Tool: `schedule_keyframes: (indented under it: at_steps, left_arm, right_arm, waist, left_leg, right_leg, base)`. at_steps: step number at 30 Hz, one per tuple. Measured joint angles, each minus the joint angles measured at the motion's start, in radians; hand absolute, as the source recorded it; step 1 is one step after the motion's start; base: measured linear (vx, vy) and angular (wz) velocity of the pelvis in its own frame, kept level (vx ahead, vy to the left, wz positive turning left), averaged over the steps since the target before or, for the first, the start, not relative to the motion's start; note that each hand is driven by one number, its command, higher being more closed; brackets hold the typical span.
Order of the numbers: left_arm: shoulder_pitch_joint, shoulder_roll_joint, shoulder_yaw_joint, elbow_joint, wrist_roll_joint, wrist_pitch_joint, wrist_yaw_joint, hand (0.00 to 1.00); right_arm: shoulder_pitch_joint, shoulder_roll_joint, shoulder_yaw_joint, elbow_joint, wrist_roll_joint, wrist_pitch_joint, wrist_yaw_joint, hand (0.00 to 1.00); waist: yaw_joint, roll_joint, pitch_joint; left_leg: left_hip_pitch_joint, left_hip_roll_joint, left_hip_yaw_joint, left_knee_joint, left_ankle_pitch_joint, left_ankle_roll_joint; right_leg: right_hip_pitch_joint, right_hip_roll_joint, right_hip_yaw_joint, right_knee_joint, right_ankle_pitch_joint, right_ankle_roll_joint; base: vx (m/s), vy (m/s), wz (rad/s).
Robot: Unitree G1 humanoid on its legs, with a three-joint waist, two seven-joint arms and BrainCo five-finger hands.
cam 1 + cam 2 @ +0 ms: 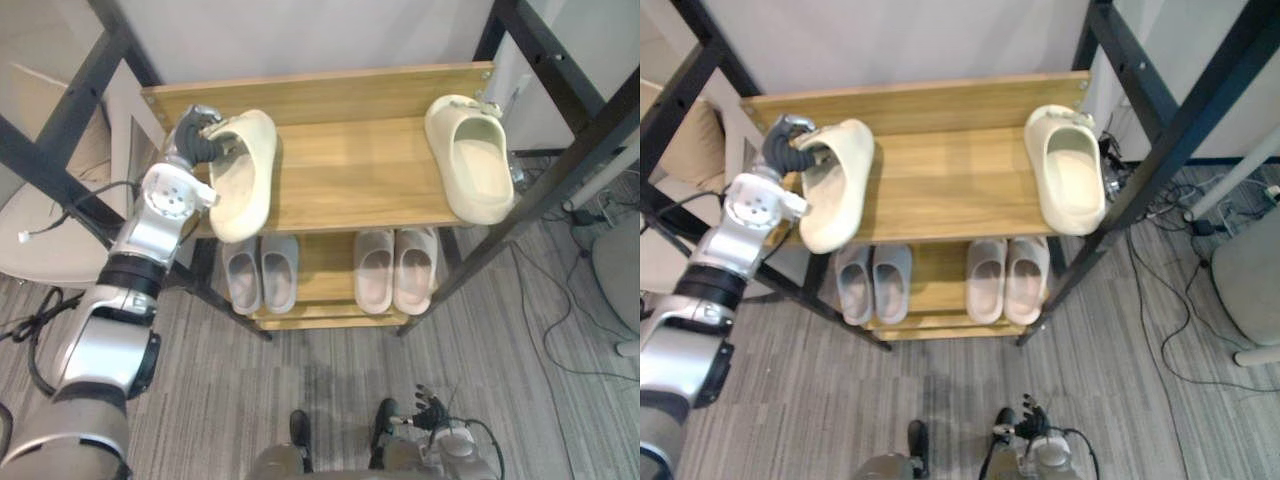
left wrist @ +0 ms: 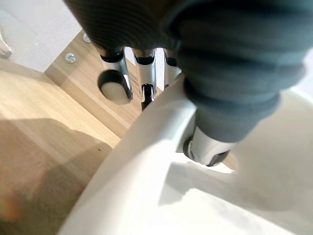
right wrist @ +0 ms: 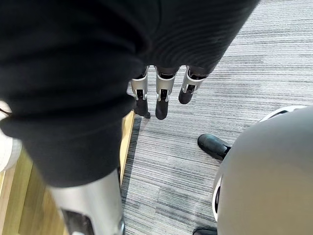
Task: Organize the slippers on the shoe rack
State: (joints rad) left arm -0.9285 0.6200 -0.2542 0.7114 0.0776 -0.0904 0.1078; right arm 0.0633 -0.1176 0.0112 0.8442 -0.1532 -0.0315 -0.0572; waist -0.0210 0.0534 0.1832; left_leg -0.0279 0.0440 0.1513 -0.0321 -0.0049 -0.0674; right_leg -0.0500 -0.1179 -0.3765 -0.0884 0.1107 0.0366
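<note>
The left hand (image 1: 200,142) clamped its fingers (image 2: 148,73) on the rim of a cream slipper (image 1: 245,190) at the left end of the top shelf (image 1: 350,175), likely to pair it with the second cream slipper (image 1: 472,165), well apart at the right end; the right hand (image 3: 164,95) hung idle, fingers straight.

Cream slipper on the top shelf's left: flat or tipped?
Tipped: left hand grips the cream slipper by its rim, tilted sideways, heel overhanging the top shelf.
</note>
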Motion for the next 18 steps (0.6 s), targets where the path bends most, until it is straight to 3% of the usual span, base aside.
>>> schedule_keyframes:
  at_steps: [9,18]
  left_arm:
    - [0.000,0.000,0.000,-0.034,0.003,0.000,0.015,1.00]
    - [-0.069,-0.027,-0.024,-0.075,0.120,0.010,0.049,1.00]
  right_arm:
    - [-0.001,0.000,0.002,0.000,0.000,0.000,0.000,0.00]
    - [-0.013,0.000,0.002,-0.004,0.002,-0.012,-0.001,0.00]
  waist:
    - [-0.008,-0.001,0.000]
    - [-0.038,-0.002,0.001]
  left_leg:
    - [0.013,-0.001,0.001,0.000,-0.001,0.002]
    - [-0.009,-0.005,0.059,0.001,-0.007,0.012]
  right_leg:
    - [0.011,-0.001,0.002,0.000,0.003,0.001]
    - [-0.043,-0.005,0.066,0.000,0.027,0.001]
  base:
    - [0.00,0.000,0.00]
    - [0.00,0.025,-0.19]
